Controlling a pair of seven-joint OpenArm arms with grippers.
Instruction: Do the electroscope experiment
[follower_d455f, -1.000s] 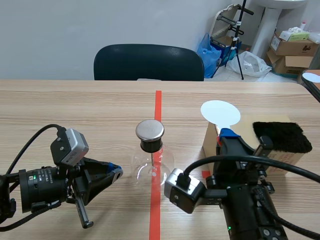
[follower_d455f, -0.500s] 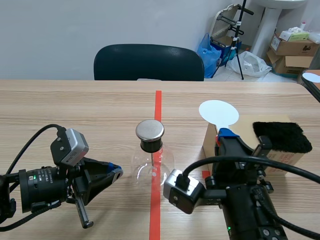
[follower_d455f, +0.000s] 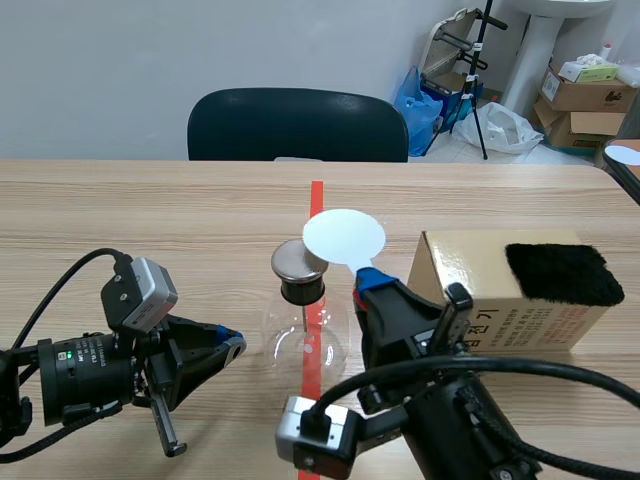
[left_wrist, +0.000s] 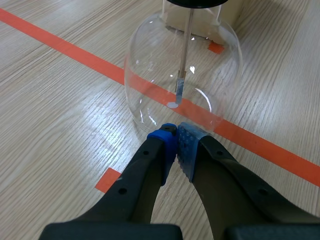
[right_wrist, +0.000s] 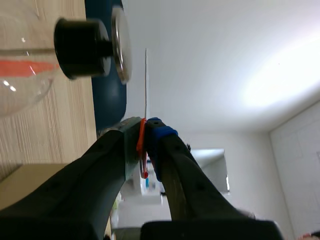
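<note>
Clamping the white disc (follower_d455f: 344, 237) by its thin handle in the right claw (follower_d455f: 368, 279), frame centre; disc level, just above and slightly right of the electroscope's metal cap (follower_d455f: 299, 260), seemingly apart, so short leftward shift likely needed. Lower left, left claw (follower_d455f: 231, 346) pressed together on nothing, just beside the glass flask (follower_d455f: 303, 330).

No legible text anywhere. Dark print on front of cardboard box (follower_d455f: 520, 322), too blurred to read. Tiny white lettering and green dots on black barrel of left arm (follower_d455f: 85, 355), too small to make out.
</note>
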